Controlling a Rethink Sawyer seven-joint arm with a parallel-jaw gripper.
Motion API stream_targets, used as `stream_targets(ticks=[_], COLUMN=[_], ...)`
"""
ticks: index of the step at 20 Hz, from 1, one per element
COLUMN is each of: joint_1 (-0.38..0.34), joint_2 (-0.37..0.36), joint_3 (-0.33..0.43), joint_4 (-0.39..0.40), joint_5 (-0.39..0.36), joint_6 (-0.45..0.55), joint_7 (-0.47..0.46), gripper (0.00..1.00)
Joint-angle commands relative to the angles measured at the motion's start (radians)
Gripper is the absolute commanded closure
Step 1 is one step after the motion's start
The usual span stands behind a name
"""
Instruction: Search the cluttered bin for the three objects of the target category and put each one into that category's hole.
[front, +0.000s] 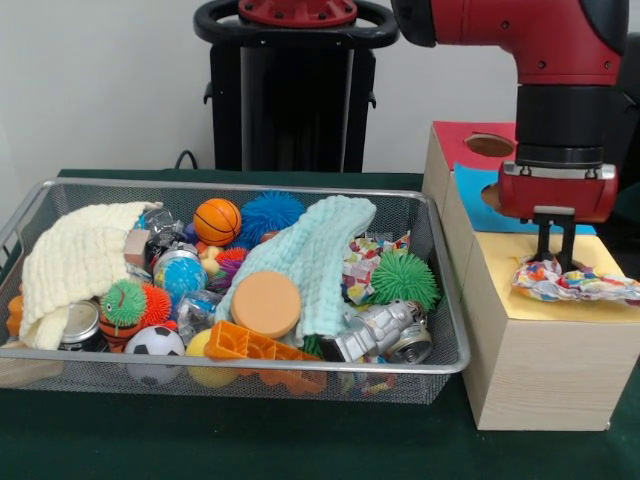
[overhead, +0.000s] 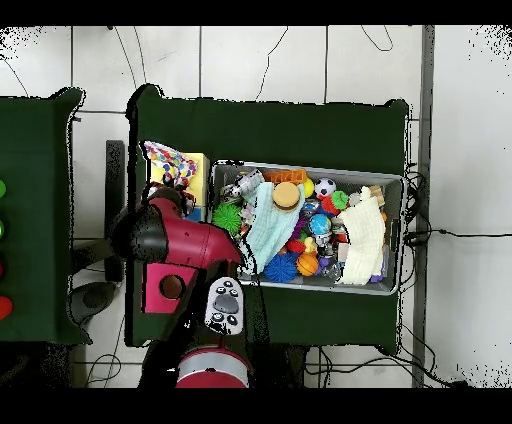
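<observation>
The wire-mesh bin (front: 440, 300) is full of toys and cloths; it also shows in the overhead view (overhead: 310, 168). One white dotted piece (front: 575, 280) lies spread on the yellow top of the pale wooden box (front: 500, 265), also seen from overhead (overhead: 168, 160). My gripper (front: 556, 258) hangs straight above it, open, fingertips (front: 543, 250) touching the piece's top edge. The arm hides the gripper in the overhead view. The yellow box's hole is hidden. A second dotted piece (front: 368, 262) lies in the bin between the pale blue cloth (front: 315, 250) and a green spiky ball (front: 405, 278).
A blue-topped box (front: 470, 190) and a red-topped box (front: 490, 145) with a round hole stand behind the yellow one. The bin also holds a cream cloth (front: 75, 260), an orange disc (front: 265, 303), balls, a silver toy (front: 380, 330) and an orange grid (front: 250, 345).
</observation>
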Motion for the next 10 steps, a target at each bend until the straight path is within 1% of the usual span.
stream_targets(ticks=[1, 4, 7, 10], joint_1=[-0.02, 0.021, 0.025, 0.027], joint_2=[0.099, 0.097, 0.095, 0.076], joint_3=[0.157, 0.118, 0.123, 0.129], joint_4=[0.331, 0.33, 0.345, 0.369], joint_5=[-0.002, 0.01, 0.035, 0.06], joint_6=[0.162, 0.145, 0.134, 0.169], joint_7=[0.208, 0.227, 0.245, 0.246], gripper=[1.0, 1.0, 1.0, 1.0])
